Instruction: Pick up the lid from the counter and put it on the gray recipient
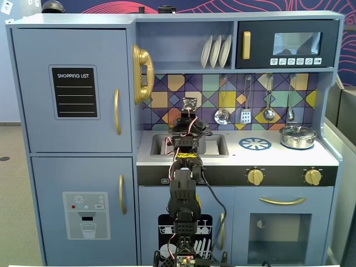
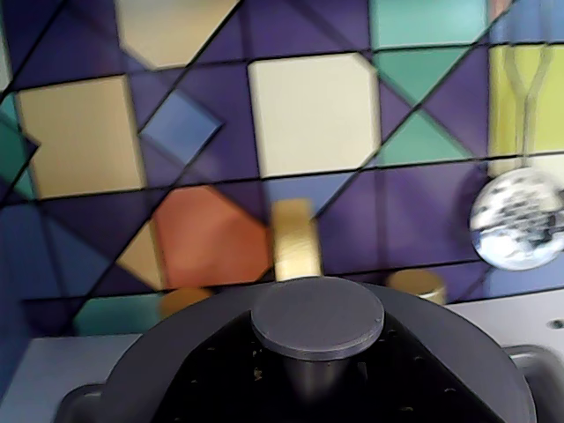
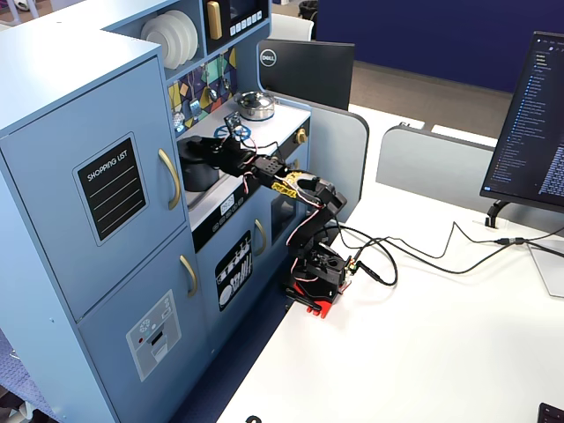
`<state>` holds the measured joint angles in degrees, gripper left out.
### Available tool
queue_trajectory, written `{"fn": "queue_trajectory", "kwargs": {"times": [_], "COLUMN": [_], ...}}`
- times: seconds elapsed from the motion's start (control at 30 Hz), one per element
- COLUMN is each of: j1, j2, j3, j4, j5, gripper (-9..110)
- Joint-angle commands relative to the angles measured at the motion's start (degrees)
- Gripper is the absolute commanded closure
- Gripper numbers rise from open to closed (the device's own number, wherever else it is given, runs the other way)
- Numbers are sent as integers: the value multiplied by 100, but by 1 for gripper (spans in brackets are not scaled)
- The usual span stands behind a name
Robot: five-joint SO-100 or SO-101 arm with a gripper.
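Note:
In the wrist view the lid (image 2: 317, 317), a matte dark-gray disc with a flat round knob, fills the bottom of the frame. My gripper (image 2: 313, 374) is shut on the stem under the knob, with a black jaw on each side. The edges of the sink's basins (image 2: 81, 402) show beside the lid's rim on the left and right, and the lid lies over the pot. Whether it rests on the pot I cannot tell. In a fixed view the gripper (image 3: 218, 152) holds the lid (image 3: 196, 145) over the gray pot (image 3: 201, 176) at the sink. In the front fixed view the arm (image 1: 186, 167) hides them.
The pot stands in the counter's sink (image 1: 218, 146), with a gold faucet (image 2: 295, 238) and the tiled wall behind it. A shiny silver pot (image 1: 298, 137) sits on the right burner. Utensils hang on the wall, a strainer ladle (image 2: 517, 218) among them. A blue burner mark (image 1: 255, 144) lies in between.

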<state>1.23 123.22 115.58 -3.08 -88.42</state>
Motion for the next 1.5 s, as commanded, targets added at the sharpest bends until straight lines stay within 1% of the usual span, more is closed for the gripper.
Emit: {"fn": "queue_trajectory", "kwargs": {"times": [0.0,0.37,0.83,0.87,0.93,1.0,1.1,1.17,1.3,1.4,1.47], "j1": [-18,97,237,272,334,343,316,352,334,185,79], "j2": [18,26,88,97,123,176,308,439,923,1477,1934], "j3": [-88,141,369,378,360,299,272,246,53,-343,-642], "j4": [-281,-378,-562,-562,-510,-387,-290,-114,483,1389,2294], "j5": [-88,-264,-729,-756,-677,-624,-554,-510,-413,-422,-457], "gripper": [102,102,102,99,86,77,67,64,64,66,69]}}
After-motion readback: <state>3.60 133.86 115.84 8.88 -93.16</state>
